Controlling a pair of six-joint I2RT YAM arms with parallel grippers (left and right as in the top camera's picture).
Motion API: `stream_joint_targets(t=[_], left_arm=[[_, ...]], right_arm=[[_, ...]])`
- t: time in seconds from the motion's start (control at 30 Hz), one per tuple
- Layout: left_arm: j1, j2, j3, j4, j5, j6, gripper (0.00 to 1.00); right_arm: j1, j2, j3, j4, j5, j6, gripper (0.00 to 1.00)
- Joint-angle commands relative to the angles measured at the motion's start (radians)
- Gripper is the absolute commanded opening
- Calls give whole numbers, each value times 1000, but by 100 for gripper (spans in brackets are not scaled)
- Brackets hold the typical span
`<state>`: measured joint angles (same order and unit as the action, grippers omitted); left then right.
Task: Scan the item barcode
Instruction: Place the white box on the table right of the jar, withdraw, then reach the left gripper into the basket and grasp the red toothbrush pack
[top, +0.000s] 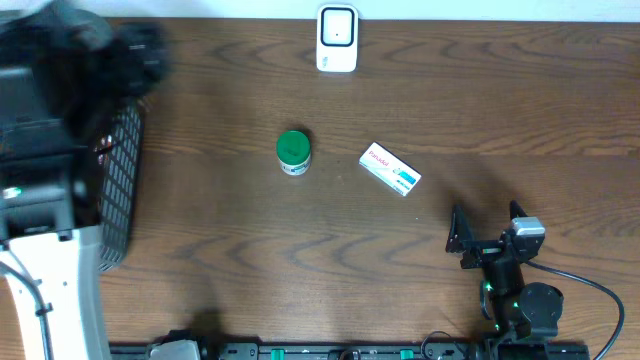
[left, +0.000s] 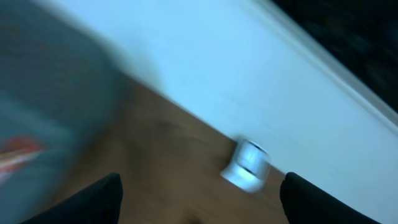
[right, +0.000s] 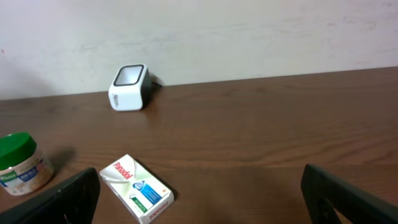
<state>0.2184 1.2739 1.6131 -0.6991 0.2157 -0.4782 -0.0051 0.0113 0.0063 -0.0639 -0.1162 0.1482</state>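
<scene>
The white barcode scanner (top: 337, 38) stands at the table's far edge; it also shows as the scanner (right: 129, 87) and, blurred, the scanner (left: 247, 165). A white Panadol box (top: 390, 169) lies flat mid-table, and a green-lidded jar (top: 293, 152) stands to its left. My right gripper (top: 487, 224) is open near the front right, with the box (right: 137, 188) ahead-left of its fingers and nothing between them. My left arm (top: 95, 50) is a dark blur at far left. Its gripper (left: 202, 205) is open and empty, and the view is smeared.
A black mesh basket (top: 122, 180) stands at the table's left edge under the left arm. A blurred teal shape (left: 43, 93) with a red patch fills the left of the left wrist view. The jar (right: 22, 163) sits at the far left of the right wrist view.
</scene>
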Motion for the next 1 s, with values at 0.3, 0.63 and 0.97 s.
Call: stream_joint_targets(t=[0.3,0.63,0.97], left_arm=[[481,205,1,-45,-45,-64,82],[505,461,1,29,-44,457,83],[493,583,1,0,-45,880,88]], right_arm=[[5,-2,-1,-4,-5,-14,99],[5,-2,-1,-4,-5,-14,99],[5,-2,-1,-4,-5,-14,99]])
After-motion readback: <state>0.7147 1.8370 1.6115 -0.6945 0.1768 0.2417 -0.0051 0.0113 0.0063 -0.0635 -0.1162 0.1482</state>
